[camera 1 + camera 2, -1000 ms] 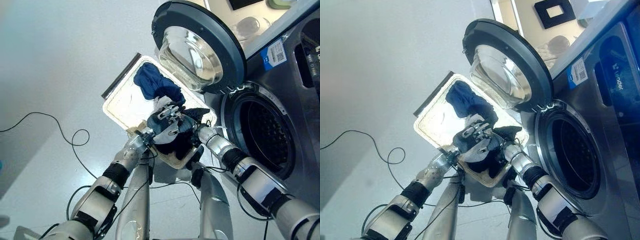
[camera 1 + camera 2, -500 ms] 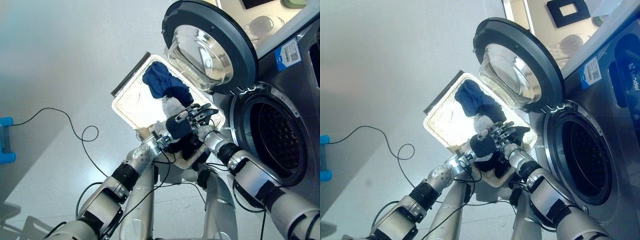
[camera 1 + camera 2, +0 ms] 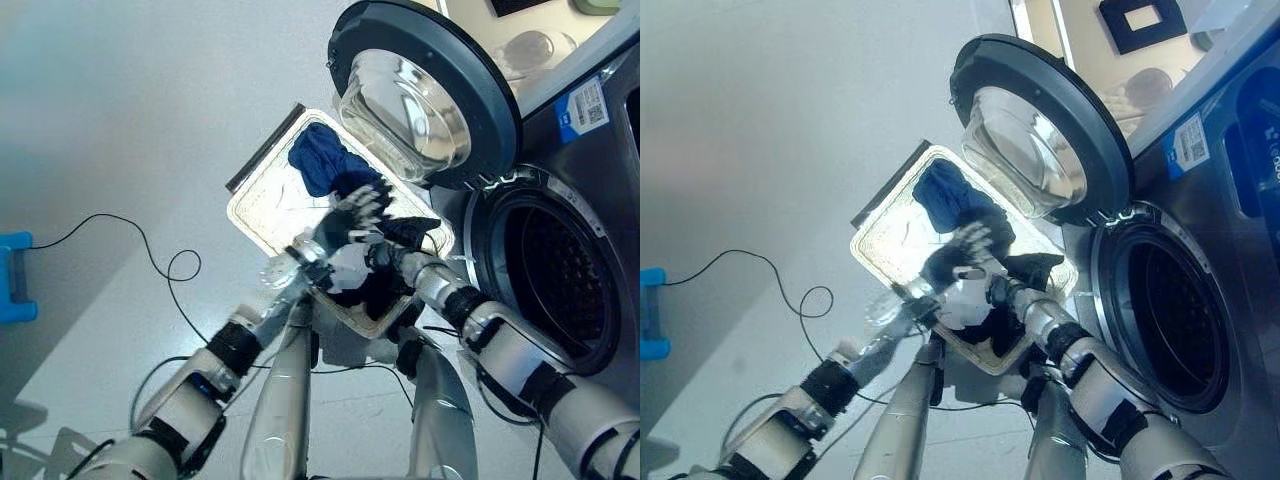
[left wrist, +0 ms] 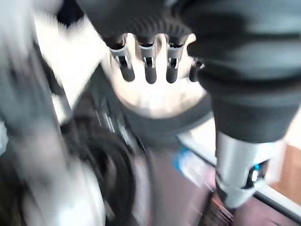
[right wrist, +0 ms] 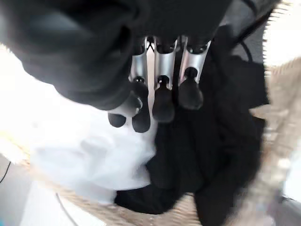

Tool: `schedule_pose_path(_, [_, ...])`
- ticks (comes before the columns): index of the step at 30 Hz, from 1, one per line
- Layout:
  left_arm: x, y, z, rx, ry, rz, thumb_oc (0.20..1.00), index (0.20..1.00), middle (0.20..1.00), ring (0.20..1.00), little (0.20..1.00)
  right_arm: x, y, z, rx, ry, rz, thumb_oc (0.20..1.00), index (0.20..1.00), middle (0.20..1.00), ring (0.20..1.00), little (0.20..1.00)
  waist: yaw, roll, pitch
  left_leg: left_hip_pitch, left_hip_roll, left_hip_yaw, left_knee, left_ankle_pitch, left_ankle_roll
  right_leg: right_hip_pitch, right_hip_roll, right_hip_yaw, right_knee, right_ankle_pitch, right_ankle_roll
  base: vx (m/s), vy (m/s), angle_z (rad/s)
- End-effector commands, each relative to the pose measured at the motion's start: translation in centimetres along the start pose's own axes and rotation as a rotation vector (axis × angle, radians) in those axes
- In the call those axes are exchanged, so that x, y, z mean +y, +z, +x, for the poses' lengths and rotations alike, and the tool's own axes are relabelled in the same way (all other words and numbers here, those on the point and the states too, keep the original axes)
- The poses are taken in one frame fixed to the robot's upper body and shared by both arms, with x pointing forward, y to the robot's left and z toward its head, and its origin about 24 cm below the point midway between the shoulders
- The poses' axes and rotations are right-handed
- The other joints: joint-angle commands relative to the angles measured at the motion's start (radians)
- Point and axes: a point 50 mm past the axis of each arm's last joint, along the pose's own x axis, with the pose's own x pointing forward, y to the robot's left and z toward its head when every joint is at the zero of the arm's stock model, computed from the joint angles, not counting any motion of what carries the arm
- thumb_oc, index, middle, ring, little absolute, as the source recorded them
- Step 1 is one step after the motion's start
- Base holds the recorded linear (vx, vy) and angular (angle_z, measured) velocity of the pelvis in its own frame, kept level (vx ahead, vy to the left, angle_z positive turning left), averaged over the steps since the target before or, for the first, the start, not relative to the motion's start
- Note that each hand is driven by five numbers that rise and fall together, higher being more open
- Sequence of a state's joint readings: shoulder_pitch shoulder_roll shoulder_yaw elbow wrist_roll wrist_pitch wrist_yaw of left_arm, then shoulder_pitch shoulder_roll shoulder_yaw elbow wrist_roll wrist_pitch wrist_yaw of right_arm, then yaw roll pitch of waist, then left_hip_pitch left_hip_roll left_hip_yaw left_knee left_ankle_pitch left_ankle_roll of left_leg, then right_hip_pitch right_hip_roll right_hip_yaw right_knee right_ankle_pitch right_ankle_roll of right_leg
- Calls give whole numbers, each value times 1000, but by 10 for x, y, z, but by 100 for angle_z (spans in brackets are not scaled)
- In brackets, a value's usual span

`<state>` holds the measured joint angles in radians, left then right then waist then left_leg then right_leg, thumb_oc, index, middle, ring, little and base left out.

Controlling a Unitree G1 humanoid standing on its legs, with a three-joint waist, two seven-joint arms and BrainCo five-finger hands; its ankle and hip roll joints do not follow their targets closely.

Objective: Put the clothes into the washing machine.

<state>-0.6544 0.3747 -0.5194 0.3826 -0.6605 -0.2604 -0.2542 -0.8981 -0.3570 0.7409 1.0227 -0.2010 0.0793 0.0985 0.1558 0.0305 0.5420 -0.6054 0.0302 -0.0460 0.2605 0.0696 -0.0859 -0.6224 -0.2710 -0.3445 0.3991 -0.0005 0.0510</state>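
Note:
A pale rectangular basket (image 3: 270, 205) stands on the floor before the washing machine. In it lie a blue cloth (image 3: 322, 165) at the far end, a white cloth (image 3: 347, 268) and a black cloth (image 3: 385, 295) at the near end. My left hand (image 3: 347, 222) hovers over the middle of the basket, open, fingers (image 4: 148, 61) straight and holding nothing. My right hand (image 3: 388, 252) is low in the near end, nearly closed, its fingertips (image 5: 162, 106) just over the seam between the white cloth (image 5: 89, 155) and the black cloth (image 5: 211, 136).
The washing machine's round door (image 3: 425, 90) is swung open above the basket's far right side. The dark drum opening (image 3: 555, 280) lies to the right of the basket. A blue object (image 3: 12, 275) sits on the floor at far left.
My left hand has stayed about where it was, its fingers spreading. The camera has shifted a little.

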Motion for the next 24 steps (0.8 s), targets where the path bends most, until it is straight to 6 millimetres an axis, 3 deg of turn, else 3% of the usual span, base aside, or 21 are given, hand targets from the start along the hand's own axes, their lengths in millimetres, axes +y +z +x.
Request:
schedule_pose_path(1, [2, 32, -3, -320, 291, 282, 1000, 1000, 1000, 1000, 1000, -16, -8, -8, -117, -70, 338, 200, 200, 200, 200, 200, -6, 45, -22, -8, -82, 86, -20, -30, 31, -17, 61, 15, 3, -3, 70, 0, 0, 0])
schedule_pose_path(5, [20, 31, -23, -392, 523, 317, 1000, 1000, 1000, 1000, 1000, -11, -21, -12, -182, -75, 641, 200, 200, 200, 200, 200, -1, 41, -22, -6, -84, 77, -14, -38, 28, -18, 58, 10, 18, -16, 65, 3, -9, 1])
schedule_pose_path(6, [26, 27, -32, -400, 618, 319, 1000, 1000, 1000, 1000, 1000, -11, -26, -15, -233, -82, 813, 200, 200, 200, 200, 200, 1, 40, -22, -6, -86, 73, -9, -42, 28, -19, 57, 7, 28, -22, 63, 7, -25, 4])
schedule_pose_path(10, [36, 11, -46, -348, 787, 390, 1000, 1000, 1000, 1000, 1000, -8, -30, -20, -345, -81, 1119, 200, 200, 200, 200, 200, -3, 35, -22, -5, -86, 73, 1, -47, 25, -22, 58, 3, 48, -32, 60, 2, -10, 4])
schedule_pose_path(15, [42, -16, -53, -168, 813, 454, 1000, 1000, 1000, 1000, 1000, -6, -30, -25, -485, -16, 1371, 200, 200, 200, 200, 200, -23, 29, -22, 0, -75, 90, -2, -45, 24, -25, 64, 9, 53, -35, 58, -1, 20, 1])
schedule_pose_path(19, [45, -30, -56, -75, 823, 526, 1000, 1000, 1000, 1000, 1000, -6, -22, -26, -556, 24, 1439, 200, 200, 200, 200, 200, -37, 27, -22, 5, -70, 101, -4, -46, 22, -24, 71, 19, 49, -34, 58, -2, 42, 0])
schedule_pose_path(22, [51, -43, -57, 57, 806, 634, 1000, 1000, 1000, 1000, 1000, -9, -17, -25, -496, -38, 1251, 200, 200, 200, 200, 200, -52, 21, -22, 1, -63, 116, -6, -41, 17, -28, 76, 24, 40, -28, 59, -8, 45, -7])
schedule_pose_path(23, [52, -47, -56, 111, 781, 683, 1000, 1000, 1000, 1000, 1000, -11, -16, -25, -460, -74, 1161, 762, 762, 762, 762, 762, -57, 20, -22, -2, -61, 121, -7, -39, 16, -31, 77, 25, 36, -26, 59, -6, 26, -4])
schedule_pose_path(24, [52, -48, -56, 113, 779, 689, 1000, 1000, 1000, 1000, 1000, -11, -15, -24, -455, -81, 1146, 1000, 1000, 1000, 1000, 1000, -57, 19, -22, -3, -60, 121, -8, -38, 15, -32, 78, 26, 36, -25, 59, -11, 37, -7])
